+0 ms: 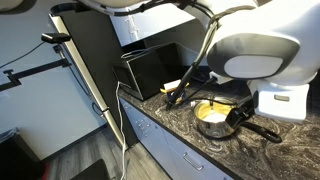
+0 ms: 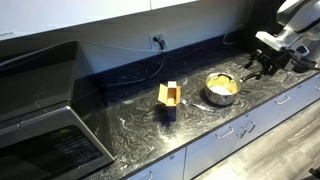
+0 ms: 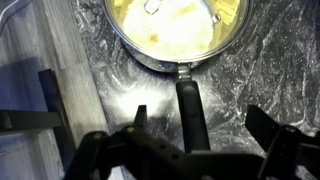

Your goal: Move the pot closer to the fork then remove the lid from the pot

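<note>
The pot [image 3: 175, 35] is a shiny steel saucepan with a yellow inside, standing on the dark marbled counter. It shows in both exterior views [image 1: 211, 116] [image 2: 222, 88]. Its long dark handle [image 3: 190, 105] points toward my gripper. The clear lid [image 3: 165, 20] seems to lie on the pot, with the yellow showing through it. My gripper [image 3: 200, 114] is open, low over the counter, with one finger on each side of the handle and not touching it. In an exterior view it hangs by the handle's end [image 2: 257, 68]. What looks like a fork lies on the counter between the small box and the pot.
A small yellow and blue box [image 2: 169, 100] stands on the counter beside the pot. A black box-shaped appliance [image 1: 150, 70] sits at the counter's far end and also shows large in the foreground [image 2: 50, 140]. The counter's front edge with drawers [image 2: 235, 130] is close by.
</note>
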`<state>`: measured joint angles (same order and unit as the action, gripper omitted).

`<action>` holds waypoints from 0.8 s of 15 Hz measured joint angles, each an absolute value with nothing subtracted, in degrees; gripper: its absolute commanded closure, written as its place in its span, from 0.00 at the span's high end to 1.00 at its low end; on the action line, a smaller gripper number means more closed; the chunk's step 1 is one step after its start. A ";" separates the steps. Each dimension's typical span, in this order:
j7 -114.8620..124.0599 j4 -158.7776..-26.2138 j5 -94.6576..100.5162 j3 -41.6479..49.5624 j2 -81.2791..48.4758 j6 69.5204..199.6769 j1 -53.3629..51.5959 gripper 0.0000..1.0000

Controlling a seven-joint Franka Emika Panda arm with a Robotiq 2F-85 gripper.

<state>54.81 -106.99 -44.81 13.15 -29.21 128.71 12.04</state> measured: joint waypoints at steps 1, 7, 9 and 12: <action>57.82 -107.06 -41.68 13.92 -28.45 128.49 11.26 1.00; 70.38 -107.12 -23.25 14.60 -21.95 122.99 7.63 1.00; 70.22 -107.12 -17.66 13.73 -19.78 119.42 6.43 1.00; 68.17 -107.06 -12.10 11.36 -17.76 115.66 5.14 1.00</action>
